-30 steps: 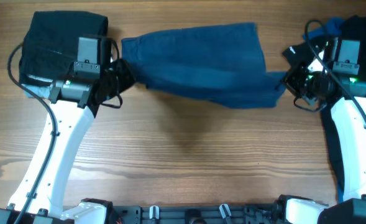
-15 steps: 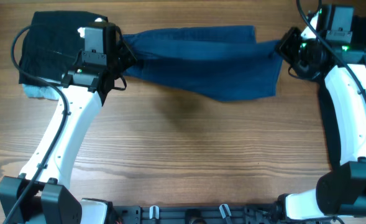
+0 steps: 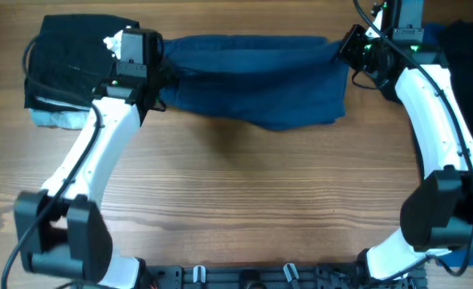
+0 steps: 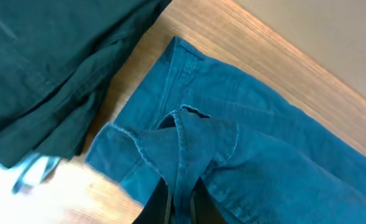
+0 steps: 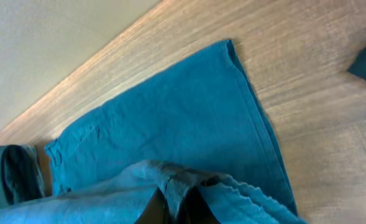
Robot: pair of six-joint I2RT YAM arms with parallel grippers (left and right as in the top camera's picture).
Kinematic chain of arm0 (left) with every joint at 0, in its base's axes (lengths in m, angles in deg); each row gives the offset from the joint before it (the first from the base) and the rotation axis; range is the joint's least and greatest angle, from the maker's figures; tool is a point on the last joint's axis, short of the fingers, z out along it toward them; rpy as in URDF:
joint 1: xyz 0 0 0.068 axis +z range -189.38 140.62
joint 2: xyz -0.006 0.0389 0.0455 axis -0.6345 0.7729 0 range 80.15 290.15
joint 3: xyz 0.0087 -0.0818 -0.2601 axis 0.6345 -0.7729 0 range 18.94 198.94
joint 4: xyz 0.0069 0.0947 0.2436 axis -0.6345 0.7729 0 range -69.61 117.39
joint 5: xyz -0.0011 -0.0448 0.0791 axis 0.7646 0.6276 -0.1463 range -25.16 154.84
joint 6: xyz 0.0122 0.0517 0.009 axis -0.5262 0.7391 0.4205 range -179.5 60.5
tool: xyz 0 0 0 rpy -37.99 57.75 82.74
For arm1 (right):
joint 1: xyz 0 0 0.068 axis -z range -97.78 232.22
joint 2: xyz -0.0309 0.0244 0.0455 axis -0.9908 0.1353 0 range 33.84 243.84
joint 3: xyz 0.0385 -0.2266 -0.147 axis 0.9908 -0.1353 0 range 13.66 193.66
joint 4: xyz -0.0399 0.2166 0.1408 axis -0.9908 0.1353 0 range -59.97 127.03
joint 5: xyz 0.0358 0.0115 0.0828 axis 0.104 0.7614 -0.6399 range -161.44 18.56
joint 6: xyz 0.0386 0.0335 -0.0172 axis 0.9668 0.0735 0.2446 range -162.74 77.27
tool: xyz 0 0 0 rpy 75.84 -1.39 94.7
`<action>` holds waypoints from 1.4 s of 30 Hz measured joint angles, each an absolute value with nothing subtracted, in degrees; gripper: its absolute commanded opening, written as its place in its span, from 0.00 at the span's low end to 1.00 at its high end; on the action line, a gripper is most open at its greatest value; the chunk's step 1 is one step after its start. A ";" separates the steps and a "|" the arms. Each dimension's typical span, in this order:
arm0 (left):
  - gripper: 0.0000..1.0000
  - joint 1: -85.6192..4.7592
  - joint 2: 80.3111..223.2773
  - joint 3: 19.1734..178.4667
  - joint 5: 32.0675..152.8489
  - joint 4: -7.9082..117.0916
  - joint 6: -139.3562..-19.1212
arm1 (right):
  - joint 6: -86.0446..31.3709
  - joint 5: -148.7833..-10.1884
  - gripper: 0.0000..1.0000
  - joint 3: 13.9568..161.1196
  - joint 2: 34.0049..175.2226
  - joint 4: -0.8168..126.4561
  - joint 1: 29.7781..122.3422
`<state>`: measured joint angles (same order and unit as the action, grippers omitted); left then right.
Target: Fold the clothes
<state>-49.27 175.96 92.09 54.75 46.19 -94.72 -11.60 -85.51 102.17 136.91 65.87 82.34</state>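
So the black clothes (image 3: 71,60) sit in the far left corner of the worktop (image 3: 244,201). Just beside them the left tool (image 3: 162,78) pinches one end of the navy shorts (image 3: 252,80), stretched along the far edge; the right tool (image 3: 345,51) is clamped on the other end.

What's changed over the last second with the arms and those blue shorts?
The left arm and right arm carried the gripped edge of the navy shorts toward the far side of the table, folding it over the rest. Both pairs of jaws stayed shut on the cloth; nothing let go. The black garment at left stayed put.
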 measured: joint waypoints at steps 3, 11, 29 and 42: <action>0.04 -49.14 179.78 92.09 54.27 42.12 -94.72 | -11.58 -84.63 0.04 102.17 139.05 62.20 81.69; 0.04 -48.99 188.61 92.09 53.47 32.51 -94.72 | -11.34 -81.81 0.04 102.22 148.14 51.46 80.38; 0.24 -48.79 184.92 95.56 57.22 22.69 -85.94 | -24.76 -87.91 0.82 112.40 153.21 54.77 80.03; 0.04 -48.75 193.84 97.05 69.44 47.00 -80.58 | -38.83 -89.27 0.04 111.55 152.49 78.96 71.39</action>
